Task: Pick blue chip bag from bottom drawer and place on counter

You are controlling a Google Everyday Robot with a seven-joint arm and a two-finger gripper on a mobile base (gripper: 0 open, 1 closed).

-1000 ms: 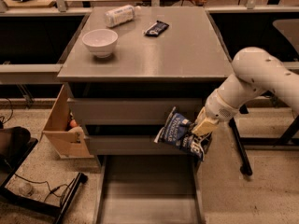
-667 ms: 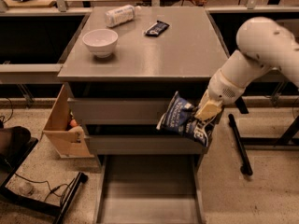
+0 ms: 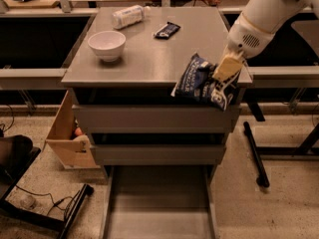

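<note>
My hand [image 3: 226, 69] grips the chip bag [image 3: 198, 81] at the front right edge of the counter [image 3: 149, 59], half overhanging, so I judge letting go here could tip it off toward the open bottom drawer [image 3: 159, 208].

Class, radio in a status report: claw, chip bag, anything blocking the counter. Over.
Claw shut on blue chip bag at front-right edge of counter. Bottom drawer open below. Bowl, bottle, snack wrapper farther back, none blocking.
</note>
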